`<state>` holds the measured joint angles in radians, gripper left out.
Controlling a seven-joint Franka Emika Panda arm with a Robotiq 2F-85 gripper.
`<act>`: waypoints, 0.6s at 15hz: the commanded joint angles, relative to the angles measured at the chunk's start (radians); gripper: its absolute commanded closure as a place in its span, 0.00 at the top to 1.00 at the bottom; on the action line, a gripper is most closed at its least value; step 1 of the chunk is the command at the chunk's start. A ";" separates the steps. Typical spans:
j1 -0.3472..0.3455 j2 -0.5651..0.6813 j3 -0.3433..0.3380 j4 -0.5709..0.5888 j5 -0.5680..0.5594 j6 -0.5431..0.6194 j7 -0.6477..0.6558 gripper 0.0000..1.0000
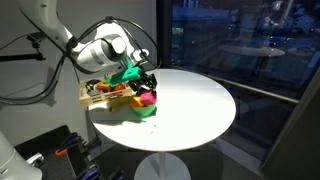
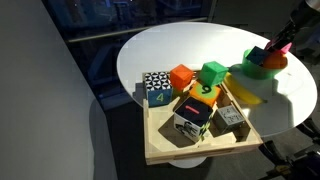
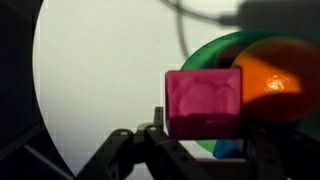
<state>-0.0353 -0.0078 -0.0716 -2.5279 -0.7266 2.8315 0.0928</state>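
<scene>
**Exterior view, arm at 9 o'clock.** The gripper (image 1: 149,84) hangs over the near-left part of the white round table (image 1: 195,100). The pink block (image 1: 148,97) sits at 6 o'clock of the gripper, just under the fingertips. It rests on top of the green bowl (image 1: 146,111). The wooden tray (image 1: 88,98) lies at 9 o'clock of the bowl, close beside it.

**Exterior view, tray in the foreground.** The gripper (image 2: 288,40) enters from 2 o'clock. The pink block (image 2: 277,55) lies at 7 o'clock of it, on top of the green bowl (image 2: 262,71). The wooden tray (image 2: 160,150), loaded with patterned blocks, lies at 8 o'clock of the bowl on the table (image 2: 160,50).

**Wrist view.** The gripper (image 3: 200,150) comes in from 6 o'clock. The pink block (image 3: 203,103) stands at 12 o'clock of it, in line with the gap between the fingers (image 3: 128,152). The jaws stand partly apart, a little wider than the block. Whether they press on the block cannot be told. An orange piece (image 3: 272,88) lies at 2 o'clock of the block, touching it, inside the green bowl (image 3: 210,60). The table (image 3: 100,80) fills the field at 9 o'clock.
</scene>
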 commanded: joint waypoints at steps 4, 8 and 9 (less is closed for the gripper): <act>-0.007 -0.035 -0.009 -0.038 -0.023 0.006 0.025 1.00; -0.001 -0.048 -0.005 -0.048 0.041 0.005 -0.012 1.00; 0.000 -0.052 -0.004 -0.049 0.055 0.002 -0.017 1.00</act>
<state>-0.0376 -0.0134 -0.0765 -2.5434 -0.7120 2.8315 0.0932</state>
